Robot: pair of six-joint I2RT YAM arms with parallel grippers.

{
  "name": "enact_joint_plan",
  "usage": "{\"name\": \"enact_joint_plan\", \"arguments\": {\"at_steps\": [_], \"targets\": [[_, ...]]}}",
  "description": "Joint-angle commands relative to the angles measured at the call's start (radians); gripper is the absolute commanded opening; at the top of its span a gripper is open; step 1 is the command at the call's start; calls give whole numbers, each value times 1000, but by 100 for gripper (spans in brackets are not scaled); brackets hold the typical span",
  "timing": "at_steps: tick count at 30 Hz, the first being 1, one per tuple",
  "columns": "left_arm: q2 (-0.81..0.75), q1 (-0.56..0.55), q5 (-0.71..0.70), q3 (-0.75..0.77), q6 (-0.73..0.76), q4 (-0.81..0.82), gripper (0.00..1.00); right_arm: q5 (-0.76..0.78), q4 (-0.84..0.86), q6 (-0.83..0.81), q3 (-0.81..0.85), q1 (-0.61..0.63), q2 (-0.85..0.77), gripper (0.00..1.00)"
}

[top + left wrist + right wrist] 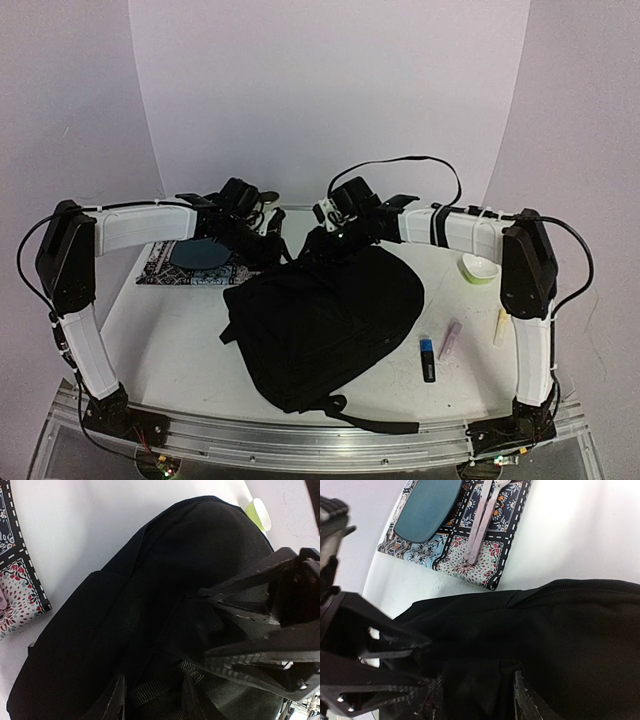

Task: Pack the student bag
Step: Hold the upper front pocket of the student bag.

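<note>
Black fabric student bag (320, 320) lies mid counter (170, 330), apparently zipped. Step, judged: getting it open. Left pincer (152, 699) and right pincer (202, 625) half-spread at its top edge; hold unclear. Next needs the zipper (555, 592) pinched.

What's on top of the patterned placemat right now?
A dark teal oval plate and pale utensils lie on the placemat. From above, the left arm covers its far edge, so anything there is hidden.

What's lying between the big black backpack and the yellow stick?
In the top view: a black stick with a blue band and a pale pink tube.
</note>
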Motion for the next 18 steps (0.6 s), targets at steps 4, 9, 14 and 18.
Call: {"name": "enact_joint_plan", "arguments": {"at_steps": [4,9,14,18], "targets": [[-13,5,29,44,-10,21,30,-53,39,41,25,-13,32,48],[-9,5,55,45,-33,47,26,-80,69,54,16,-20,35,47],[0,5,69,49,-59,70,24,-96,84,65,16,-22,41,47],[-4,5,77,47,-91,87,23,-106,91,77,3,-26,38,47]]}}
